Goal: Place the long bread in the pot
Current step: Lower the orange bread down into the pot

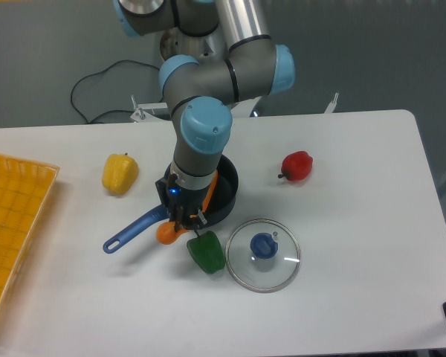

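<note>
From my feed the gripper (187, 217) hangs down at a slight tilt over the near rim of the pot (224, 195), its fingers closed on the bread (171, 232); I can see orange on both sides of them, so the loaf is pinched somewhere along its middle. The bread lies tilted across the pot's rim: one end shows as an orange strip inside the pot behind the wrist, the other rounded end sticks out in front of the pot, just beside the base of the handle (130, 232). Whether that lower end touches the table (357, 245) I cannot tell. The handle runs from the pot toward the front left. Just in front of the pot, near the bread's lower end, sits a green pepper (207, 252), and beside it to the right lies the lid (264, 253). A yellow pepper (120, 172) stands left of the pot, a red pepper (297, 166) to its right, both apart from it. Far left of the pot is an orange tray (15, 223)
</note>
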